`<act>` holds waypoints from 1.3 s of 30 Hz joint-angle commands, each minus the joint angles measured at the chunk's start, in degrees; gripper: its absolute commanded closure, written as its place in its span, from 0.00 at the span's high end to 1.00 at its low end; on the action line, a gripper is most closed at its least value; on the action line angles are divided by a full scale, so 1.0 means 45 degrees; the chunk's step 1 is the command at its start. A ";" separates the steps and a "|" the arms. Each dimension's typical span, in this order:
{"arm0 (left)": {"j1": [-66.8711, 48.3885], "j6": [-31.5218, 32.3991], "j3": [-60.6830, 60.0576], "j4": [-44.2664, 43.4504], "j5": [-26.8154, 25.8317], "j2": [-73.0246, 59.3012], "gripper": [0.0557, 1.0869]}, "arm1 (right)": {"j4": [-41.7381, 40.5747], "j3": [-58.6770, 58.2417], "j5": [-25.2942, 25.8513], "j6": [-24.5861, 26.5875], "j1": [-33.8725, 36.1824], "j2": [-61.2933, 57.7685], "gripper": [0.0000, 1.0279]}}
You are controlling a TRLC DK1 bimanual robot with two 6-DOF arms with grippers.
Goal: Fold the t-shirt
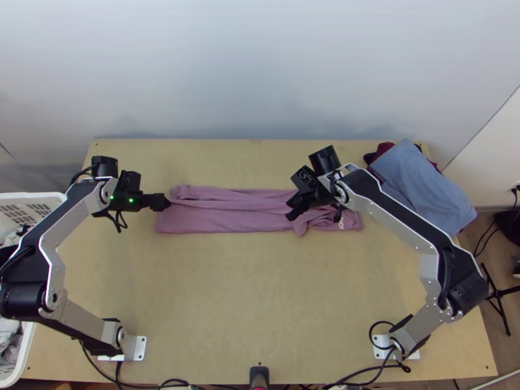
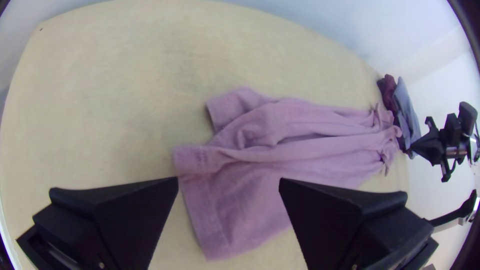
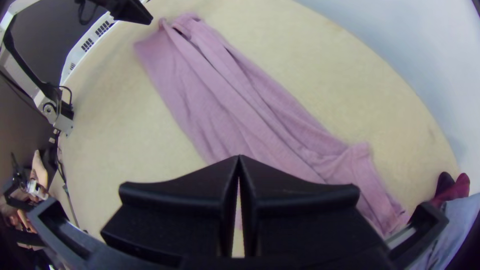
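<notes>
The mauve t-shirt (image 1: 227,218) lies in a long, narrow strip across the table, its long edges folded inward and its right end bunched. At the strip's left end is my left gripper (image 1: 168,203). In the left wrist view the left gripper (image 2: 228,182) stands open above the shirt (image 2: 320,145), with no cloth seen held between its fingers. My right gripper (image 1: 292,213) is over the right part of the strip. In the right wrist view the right gripper (image 3: 239,158) has its fingertips together above the shirt (image 3: 240,110); part of the cloth is hidden beneath it.
A pile of folded clothes, blue-grey (image 1: 422,185) over dark red, lies at the table's back right corner. A white basket (image 1: 29,344) with clothes stands off the left edge. Bare tabletop (image 1: 260,292) lies in front of the shirt.
</notes>
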State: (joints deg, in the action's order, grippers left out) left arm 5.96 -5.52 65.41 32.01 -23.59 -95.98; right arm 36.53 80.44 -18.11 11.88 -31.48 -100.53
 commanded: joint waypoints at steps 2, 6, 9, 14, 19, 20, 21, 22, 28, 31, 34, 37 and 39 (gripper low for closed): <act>0.0122 0.0191 0.0504 -0.0121 -0.0499 -0.0897 0.95 | -0.0736 -0.0435 -0.0195 0.0036 0.0161 -0.0863 0.03; 0.0083 0.0211 0.0504 -0.0316 -0.0538 -0.1229 0.95 | -0.0951 -0.0670 -0.0195 0.0388 0.0454 -0.1175 0.03; 0.0063 0.0191 0.0504 -0.0492 -0.0518 -0.1522 0.95 | -0.1263 -0.0904 -0.0234 0.0505 0.0747 -0.1390 0.03; -0.0054 0.0308 0.0700 -0.0551 -0.0538 -0.1776 0.95 | -0.1517 -0.0943 -0.0409 0.0641 0.1118 -0.1879 0.03; -0.0132 0.0465 0.0758 -0.0551 -0.0538 -0.2088 0.95 | -0.1693 -0.0806 -0.0409 0.0739 0.1274 -0.2328 0.03; -0.0152 0.0504 0.0758 -0.0551 -0.0616 -0.2147 0.95 | -0.1693 -0.0748 -0.0409 0.0759 0.1294 -0.2425 0.03; -0.0171 0.0523 0.0758 -0.0551 -0.0675 -0.2186 0.95 | -0.1693 -0.0689 -0.0409 0.0759 0.1294 -0.2504 0.03; -0.0230 0.0523 0.0758 -0.0531 -0.0753 -0.2244 0.95 | -0.1693 -0.0630 -0.0409 0.0759 0.1313 -0.2582 0.03; -0.0640 0.0406 0.0914 -0.0414 -0.0772 -0.2596 0.95 | -0.1791 -0.0318 -0.0409 0.0739 0.1333 -0.2953 0.03; -0.0835 0.0406 0.1149 -0.0336 -0.0909 -0.2908 0.95 | -0.1791 -0.0220 -0.0409 0.0739 0.1333 -0.3129 0.03; -0.1011 0.0328 0.1461 0.0016 -0.0909 -0.3240 0.95 | -0.1810 -0.0181 -0.0409 0.0739 0.1333 -0.3304 0.03; -0.1089 0.0484 0.1676 0.0309 -0.1378 -0.3377 0.92 | -0.1810 -0.0142 -0.0409 0.0739 0.1333 -0.3402 0.03; -0.1167 0.0680 0.1910 0.0660 -0.1710 -0.3611 0.90 | -0.1810 -0.0103 -0.0409 0.0700 0.1352 -0.3461 0.03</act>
State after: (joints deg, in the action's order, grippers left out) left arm 2.00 -3.77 71.66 31.44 -28.42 -109.60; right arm 28.49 79.35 -19.97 15.25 -25.52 -114.78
